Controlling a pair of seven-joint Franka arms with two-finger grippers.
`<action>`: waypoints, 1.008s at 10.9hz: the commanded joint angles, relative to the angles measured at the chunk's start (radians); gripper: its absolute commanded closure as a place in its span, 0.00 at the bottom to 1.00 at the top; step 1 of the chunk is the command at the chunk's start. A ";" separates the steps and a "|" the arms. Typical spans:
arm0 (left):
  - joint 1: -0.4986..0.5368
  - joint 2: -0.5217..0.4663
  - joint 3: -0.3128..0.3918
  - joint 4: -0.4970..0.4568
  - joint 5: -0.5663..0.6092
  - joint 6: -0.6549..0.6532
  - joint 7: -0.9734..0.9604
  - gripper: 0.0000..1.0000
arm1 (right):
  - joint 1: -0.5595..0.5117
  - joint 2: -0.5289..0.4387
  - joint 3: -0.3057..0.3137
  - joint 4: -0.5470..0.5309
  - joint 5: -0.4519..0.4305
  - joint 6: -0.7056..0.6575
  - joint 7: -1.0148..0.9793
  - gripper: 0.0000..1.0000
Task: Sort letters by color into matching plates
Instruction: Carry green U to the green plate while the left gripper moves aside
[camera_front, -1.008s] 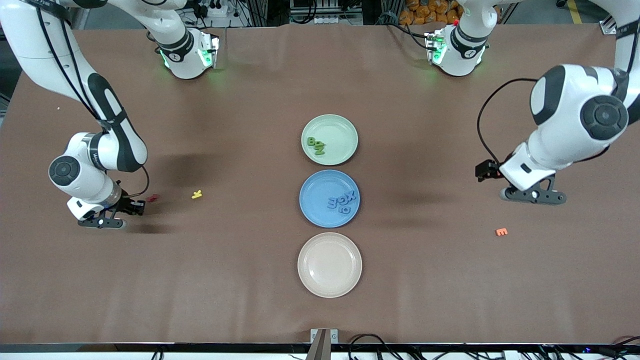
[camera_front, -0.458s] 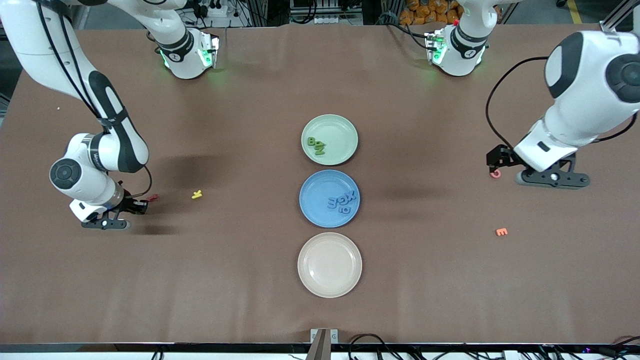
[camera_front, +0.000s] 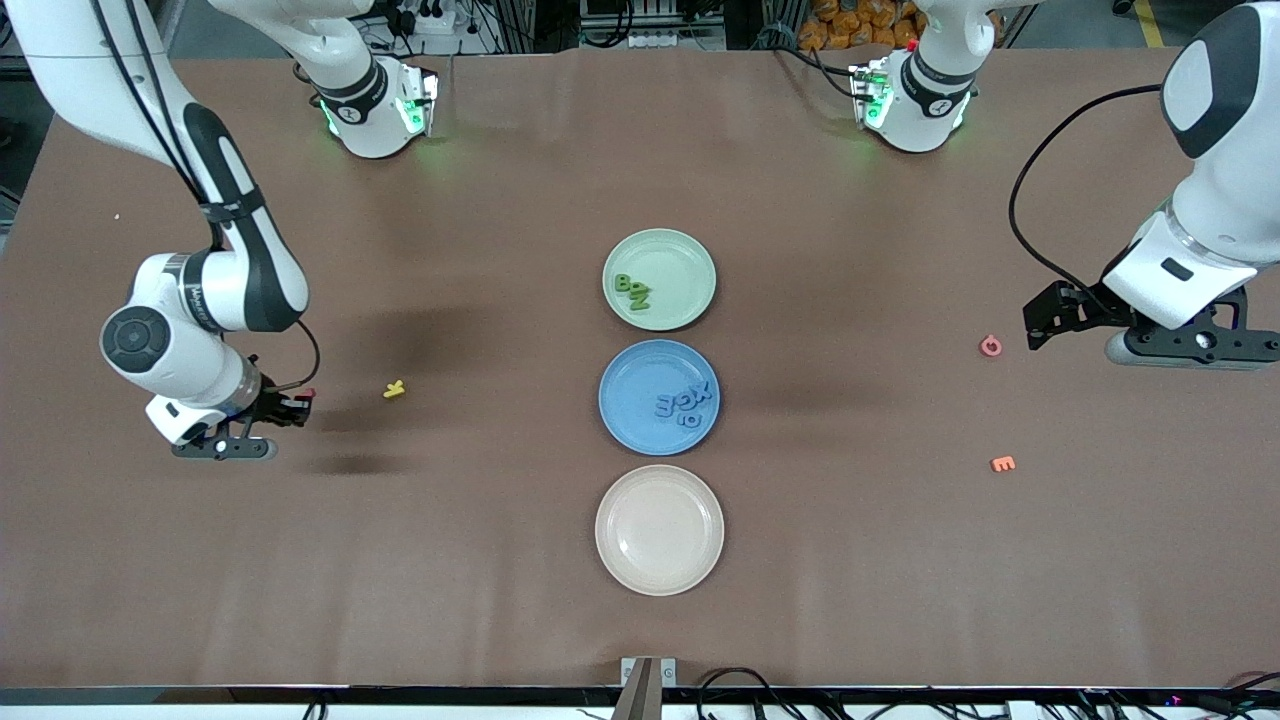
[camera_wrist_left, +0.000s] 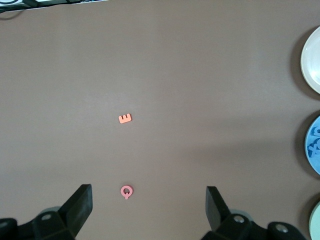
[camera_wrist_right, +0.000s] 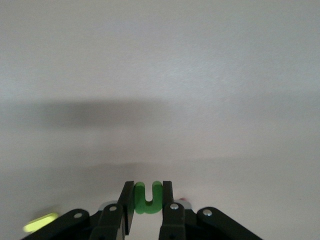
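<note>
Right gripper pinching light, stiff green letter across its 2 prongs; left gripper wide open, empty.

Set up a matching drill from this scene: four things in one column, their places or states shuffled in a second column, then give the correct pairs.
Column one:
1. green U letter
2. beige plate
3. orange E letter
4. left gripper

Column two:
A. holds no letters
B. open, above the table near the pink letter
C. clamped between the right gripper's fingers
D. lying on the table toward the left arm's end

Pairs: 1-C, 2-A, 3-D, 4-B
</note>
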 joint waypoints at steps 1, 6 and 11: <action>-0.020 0.028 -0.002 0.035 -0.017 -0.031 0.003 0.00 | 0.079 -0.068 0.021 -0.019 0.012 -0.065 0.149 1.00; -0.176 0.019 0.158 0.071 -0.074 -0.134 0.006 0.00 | 0.202 -0.106 0.156 -0.022 0.012 -0.111 0.510 1.00; -0.135 0.025 0.175 0.206 -0.078 -0.271 0.012 0.00 | 0.421 -0.107 0.181 -0.010 0.010 -0.116 0.847 1.00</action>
